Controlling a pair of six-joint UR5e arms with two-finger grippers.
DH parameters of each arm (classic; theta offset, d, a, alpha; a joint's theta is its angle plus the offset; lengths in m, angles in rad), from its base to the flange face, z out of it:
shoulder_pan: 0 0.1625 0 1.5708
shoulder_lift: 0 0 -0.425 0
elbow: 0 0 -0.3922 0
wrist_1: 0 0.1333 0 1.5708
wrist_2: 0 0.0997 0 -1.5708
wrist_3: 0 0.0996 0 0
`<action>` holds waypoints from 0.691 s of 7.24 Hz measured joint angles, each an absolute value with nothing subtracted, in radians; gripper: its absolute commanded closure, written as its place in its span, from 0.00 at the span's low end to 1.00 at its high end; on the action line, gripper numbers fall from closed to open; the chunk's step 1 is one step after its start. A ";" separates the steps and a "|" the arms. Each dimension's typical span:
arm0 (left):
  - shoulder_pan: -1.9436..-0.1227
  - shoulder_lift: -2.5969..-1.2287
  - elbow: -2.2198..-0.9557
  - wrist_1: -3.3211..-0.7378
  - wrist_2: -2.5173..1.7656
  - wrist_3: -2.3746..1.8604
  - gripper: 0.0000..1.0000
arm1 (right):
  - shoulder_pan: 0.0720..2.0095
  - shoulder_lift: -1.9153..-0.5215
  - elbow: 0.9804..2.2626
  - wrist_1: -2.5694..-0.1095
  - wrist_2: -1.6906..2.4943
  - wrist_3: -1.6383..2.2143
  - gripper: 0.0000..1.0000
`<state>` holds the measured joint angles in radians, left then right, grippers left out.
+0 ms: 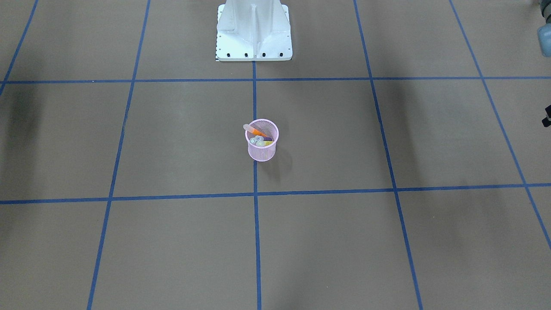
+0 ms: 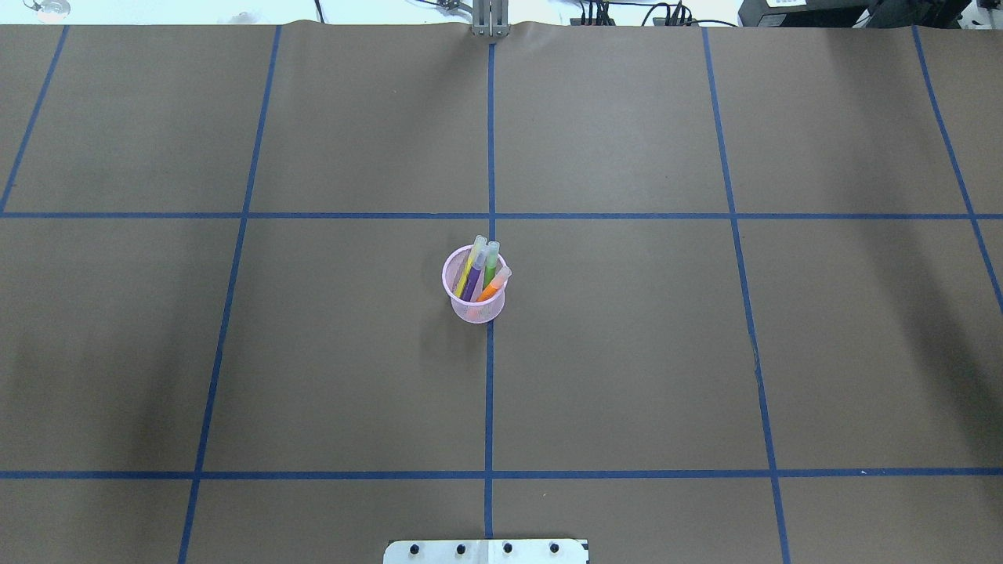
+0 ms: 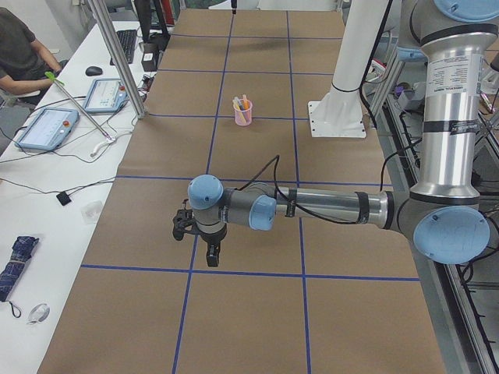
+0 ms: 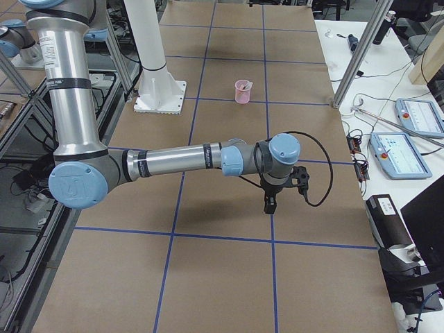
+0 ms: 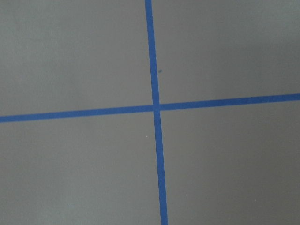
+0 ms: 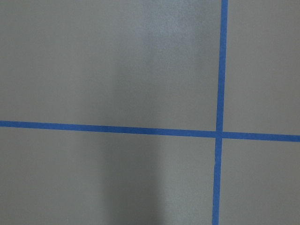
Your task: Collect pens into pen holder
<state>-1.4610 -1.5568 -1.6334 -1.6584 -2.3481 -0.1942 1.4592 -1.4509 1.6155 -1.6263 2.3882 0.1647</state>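
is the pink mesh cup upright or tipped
Upright: the pink wire-mesh cup stands on its base, rim up, coloured marker pens leaning inside.

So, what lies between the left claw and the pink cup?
Only bare brown paper, crossed by one blue tape line. The exterior left view shows it: the left claw hangs above the table, far from the cup.
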 measured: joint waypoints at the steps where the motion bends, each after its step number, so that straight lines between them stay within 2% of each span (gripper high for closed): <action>1: -1.476 -1.578 -1.633 -1.610 -2.354 -0.192 0.00 | 1.458 -1.449 1.615 -1.644 2.386 0.164 0.00; 5: -1.495 -1.556 -1.647 -1.578 -2.354 -0.191 0.00 | 1.457 -1.478 1.621 -1.643 2.379 0.163 0.00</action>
<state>-1.4953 -1.5562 -1.6469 -1.5778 -2.3541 -0.1912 1.4573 -1.4784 1.6212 -1.6435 2.3785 0.1626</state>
